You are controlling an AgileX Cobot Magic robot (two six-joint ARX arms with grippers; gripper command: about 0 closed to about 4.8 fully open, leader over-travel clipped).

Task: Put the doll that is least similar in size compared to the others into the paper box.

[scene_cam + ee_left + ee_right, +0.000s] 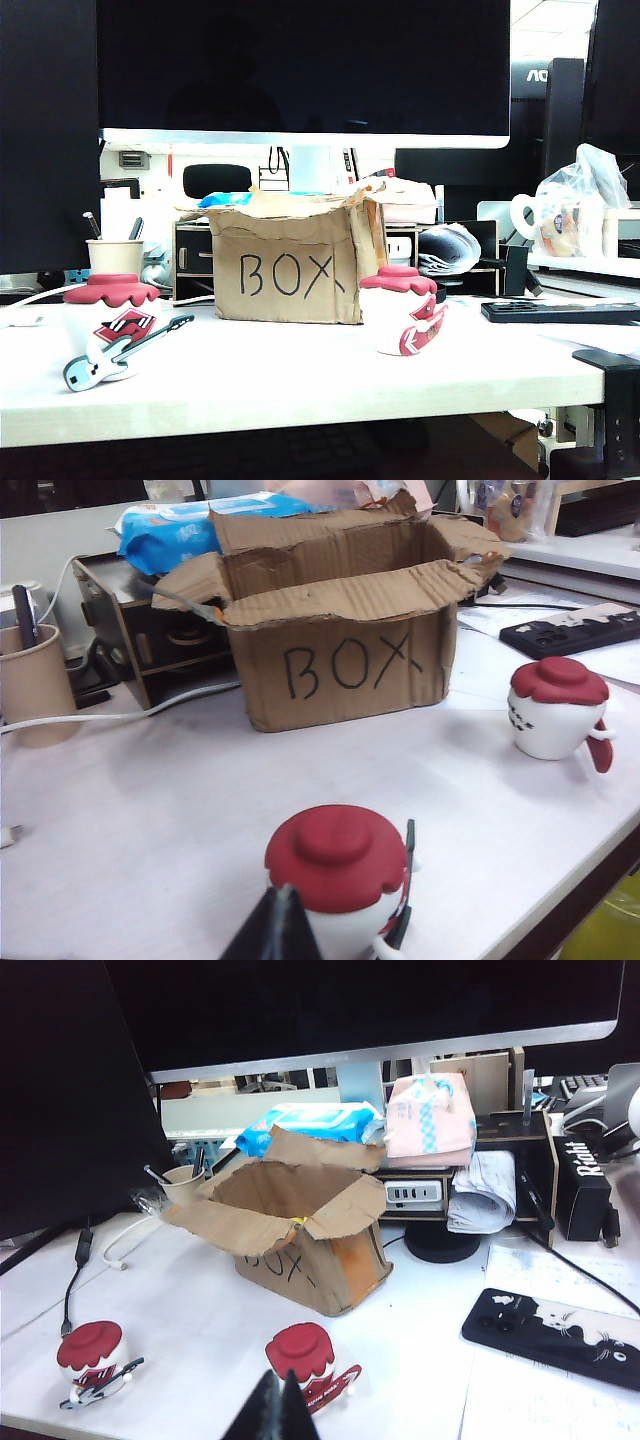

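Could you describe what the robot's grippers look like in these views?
Little shows. The left gripper appears only as a dark, nearly black pointed wedge at the frame edge; the right gripper looks the same, black and tapering to a tip. No cables or markings are visible; neither arm appears in the exterior view.

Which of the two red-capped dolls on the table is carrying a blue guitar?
The red-capped doll with the blue guitar, standing left of the paper box in the exterior view. The red-capped doll right of the box holds a red board, no guitar.

guitar doll (110, 330), red-mouthed doll (400, 310), monitor (300, 70)
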